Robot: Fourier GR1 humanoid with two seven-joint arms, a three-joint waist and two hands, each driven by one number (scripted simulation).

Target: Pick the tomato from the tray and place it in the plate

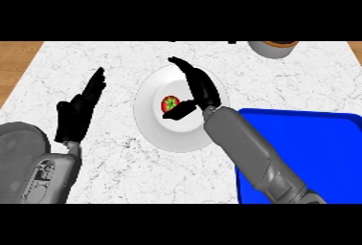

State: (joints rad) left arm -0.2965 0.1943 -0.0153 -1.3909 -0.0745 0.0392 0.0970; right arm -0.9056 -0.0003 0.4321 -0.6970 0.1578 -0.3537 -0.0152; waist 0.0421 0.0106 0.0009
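- One tomato [170, 103] lies on the white plate [159, 136], a little left of the plate's middle: small, round, red, with a green star-shaped stem patch on top.
- Right robot hand [201, 91] is over the plate, fingers straight and stretched toward the far rim, thumb angled down toward the tomato. The thumb's tip ends just beside the tomato; whether it touches cannot be told. The fingers are not curled round anything, so this hand is spread and has hold of nothing.
- Left robot hand [79, 109] shows at the view's left, over the worktop [127, 162], fingers straight and pointing up, holding nothing, well apart from the plate.
- The plate sits on the white marbled worktop, between the left robot hand and the blue tray [311, 143].
- The tray lies at the right, its far-left corner covered by the right forearm.
- A round, pale container [272, 49] stands at the far edge, cut off by the view.
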